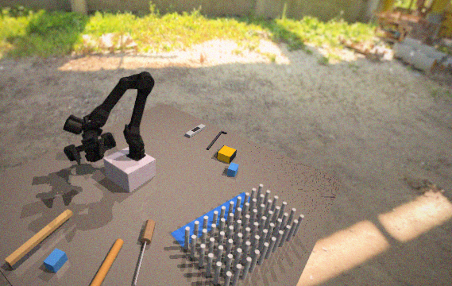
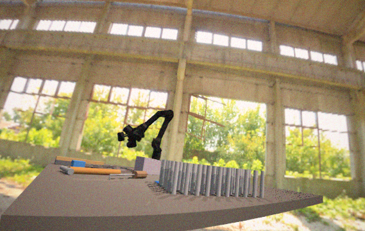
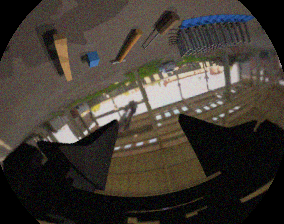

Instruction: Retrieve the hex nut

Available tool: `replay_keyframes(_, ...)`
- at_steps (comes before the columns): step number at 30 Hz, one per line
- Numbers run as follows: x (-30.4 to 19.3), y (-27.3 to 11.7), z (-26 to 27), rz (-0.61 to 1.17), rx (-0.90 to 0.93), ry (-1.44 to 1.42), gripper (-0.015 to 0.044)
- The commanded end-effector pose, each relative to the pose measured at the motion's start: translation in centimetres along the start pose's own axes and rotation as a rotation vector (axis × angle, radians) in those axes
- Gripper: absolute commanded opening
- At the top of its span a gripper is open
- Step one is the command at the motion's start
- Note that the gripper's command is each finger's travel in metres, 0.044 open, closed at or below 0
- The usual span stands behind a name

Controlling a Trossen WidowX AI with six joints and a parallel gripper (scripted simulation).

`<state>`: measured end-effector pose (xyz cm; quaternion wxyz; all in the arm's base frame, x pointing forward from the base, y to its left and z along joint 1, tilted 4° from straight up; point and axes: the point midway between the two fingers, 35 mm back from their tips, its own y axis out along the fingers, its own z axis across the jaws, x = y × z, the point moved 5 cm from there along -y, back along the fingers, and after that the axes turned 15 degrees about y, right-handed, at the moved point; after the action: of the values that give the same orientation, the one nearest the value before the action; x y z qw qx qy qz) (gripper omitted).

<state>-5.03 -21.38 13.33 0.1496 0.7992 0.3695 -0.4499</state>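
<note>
My gripper (image 1: 91,156) (image 3: 149,120) is open and empty, raised in the air beside the arm's base, far from the spacers. The grey metal spacers (image 1: 230,234) (image 2: 198,179) (image 3: 213,37) stand upright in rows. The blue taped strip (image 1: 210,214) (image 3: 218,20) runs along their near side, toward the arm's base. I cannot make out the hex nut among the spacers. A tool with a brown handle (image 1: 148,231) (image 2: 140,174) (image 3: 167,22) and thin metal rod lies beside the field. An orange-handled tool (image 1: 108,260) (image 2: 95,171) (image 3: 129,46) lies farther away. A black angled rod (image 1: 215,141) lies behind the yellow block.
A wooden bar (image 1: 40,238) (image 3: 64,55) and a blue block (image 1: 56,260) (image 2: 77,163) (image 3: 93,58) lie beyond the orange-handled tool. A yellow block (image 1: 226,154), another blue block (image 1: 232,170) and a pale flat piece (image 1: 195,131) lie on the other side. The arm stands on a pale base block (image 1: 130,175).
</note>
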Motion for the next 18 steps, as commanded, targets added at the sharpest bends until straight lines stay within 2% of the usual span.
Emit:
replay_keyframes(1,0.0,0.1,0.0,-0.004,0.000,-0.004,0.0426)
replay_keyframes(2,0.1,0.3,0.0,-0.015,-0.001,-0.016,0.0440)
replay_keyframes(9,1.7,4.5,-0.2,-0.199,-0.036,-0.272,0.0440)
replay_keyframes(18,4.6,11.8,-2.3,-0.456,-0.170,-0.863,0.0440)
